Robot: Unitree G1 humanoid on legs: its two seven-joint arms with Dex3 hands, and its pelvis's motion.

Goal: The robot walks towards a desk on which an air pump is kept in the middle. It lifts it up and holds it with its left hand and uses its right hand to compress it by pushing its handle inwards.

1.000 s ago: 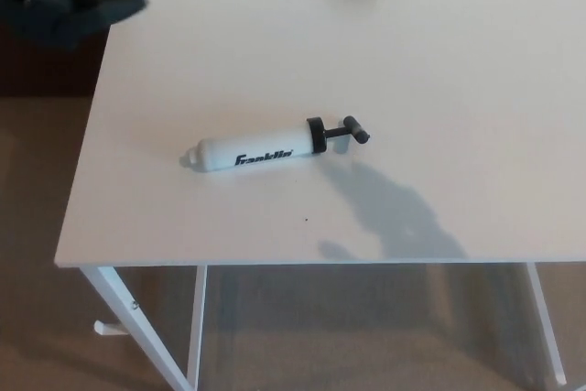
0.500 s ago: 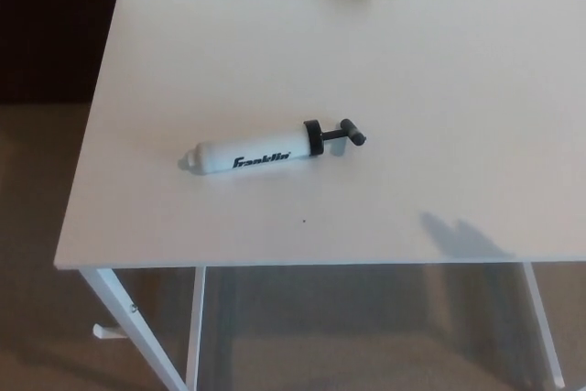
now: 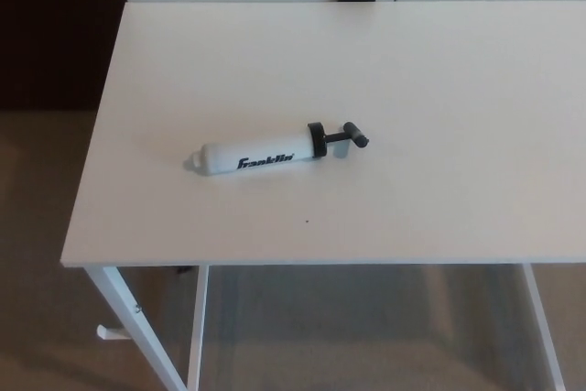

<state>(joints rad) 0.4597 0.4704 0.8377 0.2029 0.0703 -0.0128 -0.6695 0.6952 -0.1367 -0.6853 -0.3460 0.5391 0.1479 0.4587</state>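
Shadow gone off desk (image 3: 458, 61) w/ both hands out of view; air pump (image 3: 261, 155) untouched, lying mid-desk.

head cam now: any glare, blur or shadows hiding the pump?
Head view: even, soft light, no glare on the white desk. The air pump is sharp enough to read "Franklin" on its barrel, with only a faint shadow at its left tip and under the black handle. The far left background is very dark. No robot hand shows.

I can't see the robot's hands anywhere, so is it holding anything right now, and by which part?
Nothing is held. The air pump lies alone on the desk, its handle untouched, and neither hand is in the picture.
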